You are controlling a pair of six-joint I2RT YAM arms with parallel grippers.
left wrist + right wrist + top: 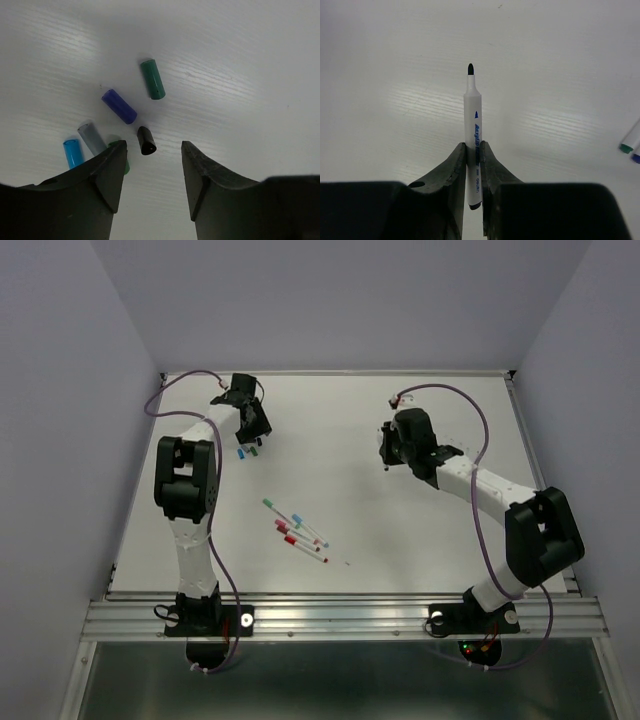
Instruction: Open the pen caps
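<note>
My left pincer (pixel 252 426) hangs over the 10 o'clock part of the table (pixel 420 540), its jaws standing apart with nothing between them. Through its wrist camera I see the loose pen caps (pixel 119 120) lying on the table just ahead of the fingers (pixel 107 175). The black cap (pixel 146 140) sits in front of the gap. From it, the purple cap (pixel 119 106) lies at 11 o'clock, the green cap (pixel 152 79) at 12, and the grey cap (pixel 91 138) and light blue cap (pixel 73 152) at 9. Another green one (pixel 125 164) is half hidden behind the left-hand finger.

My right pincer (pixel 473 145) is clamped narrow on an uncapped pen (pixel 472 110), bare black tip pointing away from the camera. At 3 o'clock in that view two pen ends (pixel 630 145) poke in.

From above, the loose pens (pixel 297 530) lie mid-table, at 5 o'clock from the left pincer and well apart from both arms.
</note>
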